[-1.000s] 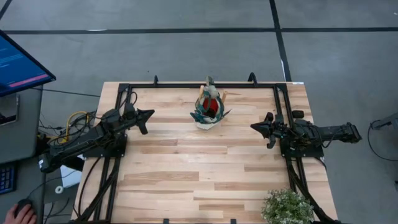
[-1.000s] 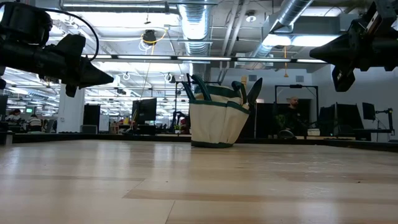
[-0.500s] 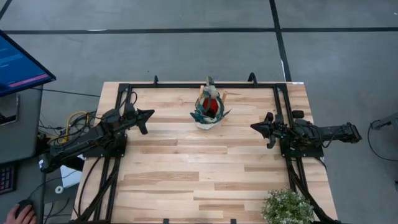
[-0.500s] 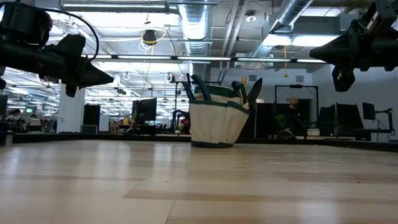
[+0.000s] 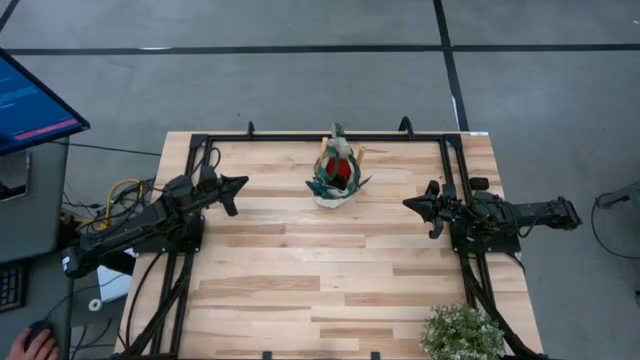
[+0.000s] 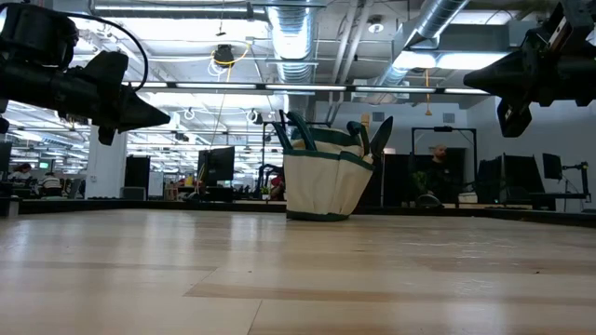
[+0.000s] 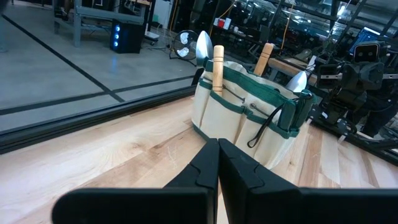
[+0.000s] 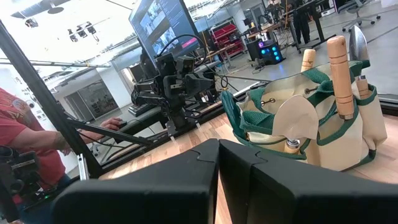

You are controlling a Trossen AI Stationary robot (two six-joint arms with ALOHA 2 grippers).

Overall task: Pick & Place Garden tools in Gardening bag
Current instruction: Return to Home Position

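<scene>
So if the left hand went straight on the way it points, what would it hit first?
Most likely the bag: it stands right ahead of the left hand, with nothing in between.

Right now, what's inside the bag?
Wooden handles and silver blades stick up out of the bag; from above, something red shows inside. Whatever lies lower is hidden by its walls.

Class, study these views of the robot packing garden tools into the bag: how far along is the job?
Done: wooden-handled trowels stand in the gardening bag, and no tool lies loose on the table. In hand: nothing; the left end effector and right end effector are shut, empty, either side of the bag. Left: apparently only parking the arms. The plant is not a tool.
</scene>
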